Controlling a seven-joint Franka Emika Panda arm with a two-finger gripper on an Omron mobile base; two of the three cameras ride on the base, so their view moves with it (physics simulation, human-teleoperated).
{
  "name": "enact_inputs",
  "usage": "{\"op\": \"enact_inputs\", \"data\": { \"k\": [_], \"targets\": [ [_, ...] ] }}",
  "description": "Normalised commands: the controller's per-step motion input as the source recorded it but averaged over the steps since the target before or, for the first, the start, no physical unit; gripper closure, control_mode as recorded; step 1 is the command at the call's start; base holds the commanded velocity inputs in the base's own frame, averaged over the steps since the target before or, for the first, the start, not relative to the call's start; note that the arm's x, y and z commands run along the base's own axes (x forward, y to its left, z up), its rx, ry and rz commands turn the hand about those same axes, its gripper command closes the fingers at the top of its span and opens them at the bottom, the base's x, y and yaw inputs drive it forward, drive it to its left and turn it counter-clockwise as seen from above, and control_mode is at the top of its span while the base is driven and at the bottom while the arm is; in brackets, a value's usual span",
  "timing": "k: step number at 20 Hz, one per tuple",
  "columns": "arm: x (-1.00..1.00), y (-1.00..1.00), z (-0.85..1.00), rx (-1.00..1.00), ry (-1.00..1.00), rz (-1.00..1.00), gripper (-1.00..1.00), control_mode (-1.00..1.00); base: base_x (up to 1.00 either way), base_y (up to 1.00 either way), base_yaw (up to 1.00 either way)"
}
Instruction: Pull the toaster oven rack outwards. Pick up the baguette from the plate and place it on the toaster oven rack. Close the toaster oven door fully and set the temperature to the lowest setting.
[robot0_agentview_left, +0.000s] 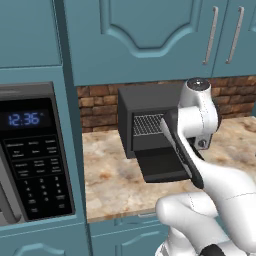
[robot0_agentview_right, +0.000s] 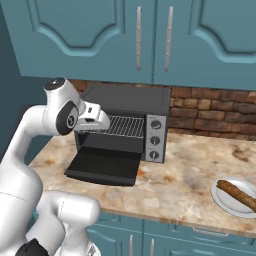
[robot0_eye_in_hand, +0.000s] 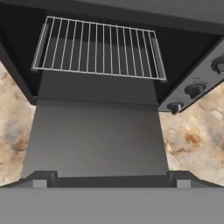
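Note:
The dark grey toaster oven (robot0_agentview_right: 125, 97) stands on the counter against the brick wall. Its door (robot0_agentview_right: 102, 167) is folded down flat, and the hand view looks down onto the door (robot0_eye_in_hand: 94, 135) with its handle bar (robot0_eye_in_hand: 111, 180) nearest me. The silver wire rack (robot0_eye_in_hand: 98, 48) sits inside the cavity, its front edge about level with the opening. My gripper (robot0_agentview_right: 102, 122) hovers above the lowered door, just in front of the rack's middle, open and holding nothing. The baguette (robot0_agentview_right: 239, 194) lies on a white plate (robot0_agentview_right: 216, 197) far to the right.
Three round knobs (robot0_agentview_right: 155, 140) run down the oven's silver right panel. A black keypad microwave (robot0_agentview_left: 32, 155) is built into the tall unit on the left. Teal cabinets hang low above the oven. Bare marble counter (robot0_agentview_right: 190, 175) lies between oven and plate.

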Motion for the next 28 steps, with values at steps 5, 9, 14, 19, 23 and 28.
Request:
{"op": "enact_inputs", "data": {
  "k": [5, 9, 14, 19, 23, 28],
  "targets": [
    [0.00, -0.15, -0.28, -0.07, -0.08, -0.03, -1.00, -1.00, 0.00, 0.00, 0.00],
    [0.11, -0.24, -0.27, -0.01, -0.10, -0.05, -1.00, -1.00, 0.00, 0.00, 0.00],
    [0.23, -0.22, -0.25, 0.00, -0.12, -0.04, -1.00, -1.00, 0.00, 0.00, 0.00],
    [0.40, -0.02, -0.13, 0.00, -0.06, -0.09, -1.00, -1.00, 0.00, 0.00, 0.00],
    [0.48, 0.00, -0.12, 0.00, -0.02, -0.11, -1.00, -1.00, 0.00, 0.00, 0.00],
    [0.47, 0.00, -0.18, 0.00, -0.04, -0.07, -1.00, -1.00, 0.00, 0.00, 0.00]
  ]
}}
